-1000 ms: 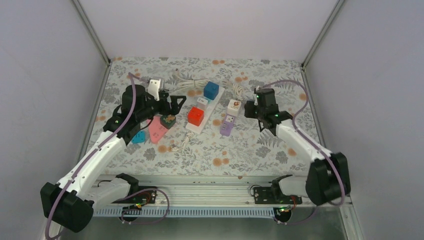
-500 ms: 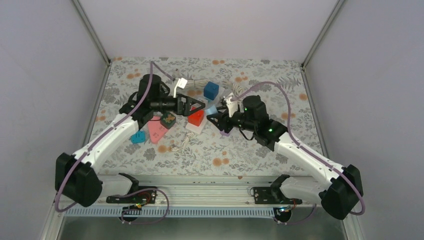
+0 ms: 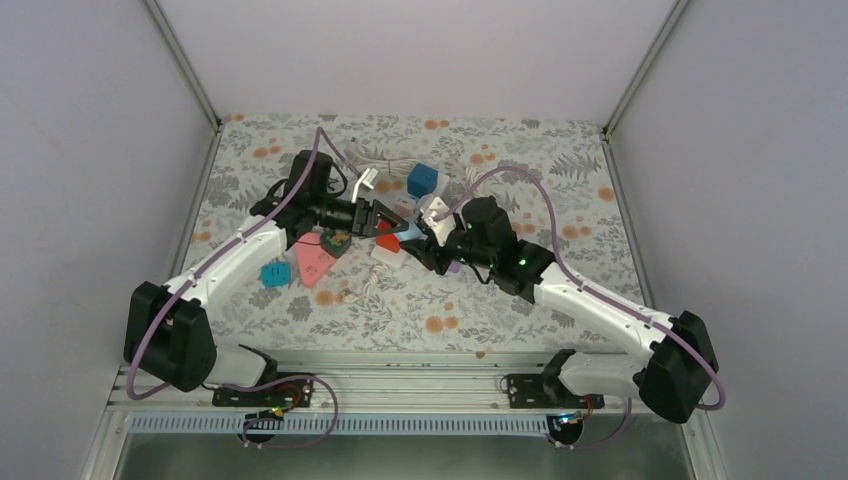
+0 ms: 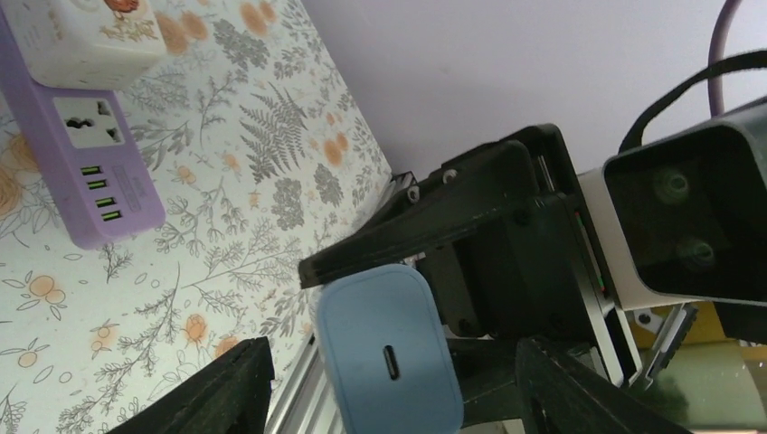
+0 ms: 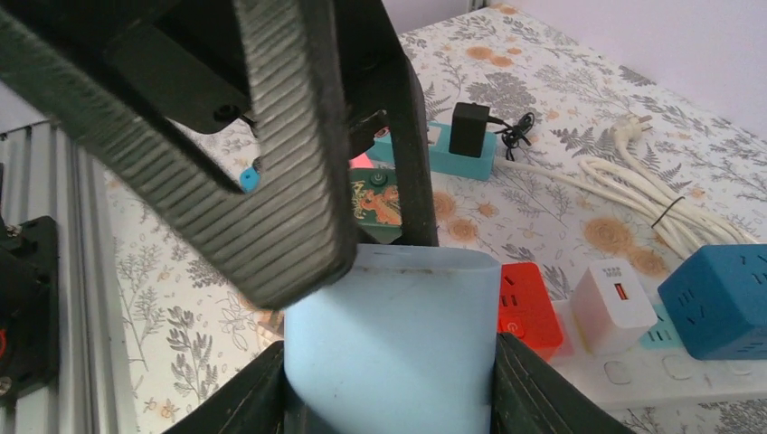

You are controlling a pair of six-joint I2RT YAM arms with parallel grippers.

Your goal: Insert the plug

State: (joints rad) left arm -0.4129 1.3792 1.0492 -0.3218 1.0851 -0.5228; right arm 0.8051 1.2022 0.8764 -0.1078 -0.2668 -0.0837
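Observation:
A light blue plug (image 3: 410, 231), a rounded charger block with a slot on its end face, hangs in the air over the white power strip (image 3: 392, 252). My right gripper (image 3: 424, 240) is shut on it; in the right wrist view the plug (image 5: 391, 334) fills the gap of my right gripper (image 5: 389, 362). My left gripper (image 3: 388, 222) faces it, open. In the left wrist view the plug (image 4: 389, 348) lies between the spread fingers of my left gripper (image 4: 393, 357), with a gap on each side.
The white strip carries a red adapter (image 5: 529, 307), a white adapter (image 5: 615, 303) and a blue cube (image 3: 422, 180). A purple strip (image 4: 86, 172) lies to the right. A pink strip (image 3: 312, 262), a green adapter (image 3: 336, 240) and a coiled white cable (image 5: 633, 181) lie nearby.
Both arms have swung in to the middle. My right gripper has carried the light blue plug leftwards, and my left gripper has come up to it with its fingers spread around it.

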